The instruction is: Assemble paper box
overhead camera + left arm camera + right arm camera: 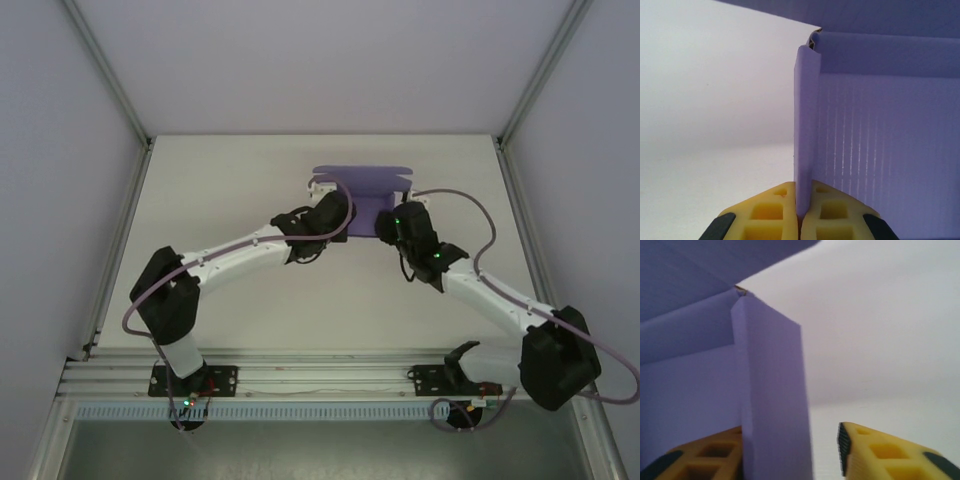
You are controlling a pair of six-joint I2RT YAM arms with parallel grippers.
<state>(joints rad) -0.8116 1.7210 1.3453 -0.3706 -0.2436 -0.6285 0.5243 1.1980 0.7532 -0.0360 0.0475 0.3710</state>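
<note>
A white table (330, 310) stands between pale grey walls (320, 60), framed by metal posts (110, 75) and a near-edge rail (320, 372).

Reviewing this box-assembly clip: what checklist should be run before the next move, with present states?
1. Left end effector clamped on the paper box side wall: ok.
2. Right end effector gripping the opposite wall: not ok; jaws open, wall between them.
3. Both side walls upright: ok.
4. Box base flat on the table: cannot tell.
</note>
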